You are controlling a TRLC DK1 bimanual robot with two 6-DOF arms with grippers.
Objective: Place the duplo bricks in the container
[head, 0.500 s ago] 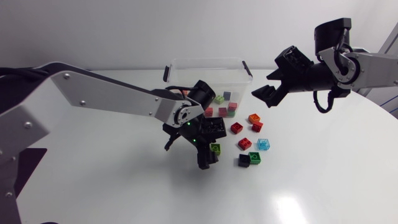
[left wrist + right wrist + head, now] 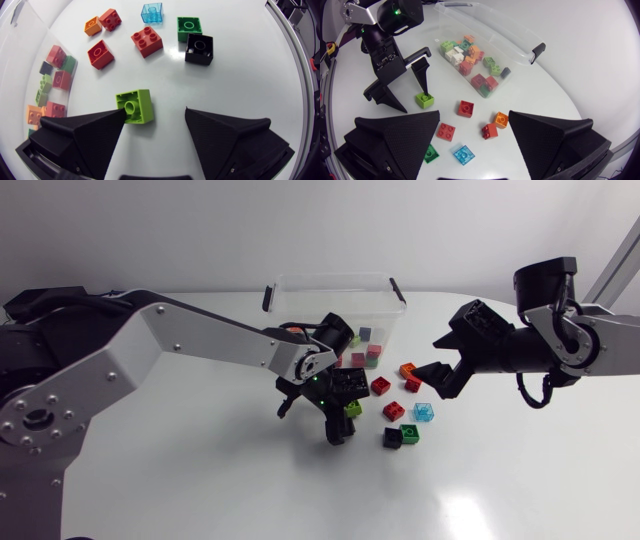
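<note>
Left end effector (image 2: 155,113) is open and low over the table (image 2: 200,480), and the lime brick (image 2: 134,106) sits between its fingers, against one finger and apart from the other. Behind it stands the clear container (image 2: 335,278) with many bricks inside. To the right lie three red bricks (image 2: 380,385), an orange brick (image 2: 407,369), a blue brick (image 2: 424,412), a green brick (image 2: 410,433) and a black brick (image 2: 392,438), and past them the right end effector (image 2: 437,378) hangs open above the table.

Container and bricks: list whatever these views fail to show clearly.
Container, head view: the left arm covers part of its contents.
Container, left wrist view: mostly cut off at the edge.
Green brick, right wrist view: partly behind the right end effector.
Lime brick, head view: partly behind the left end effector.
</note>
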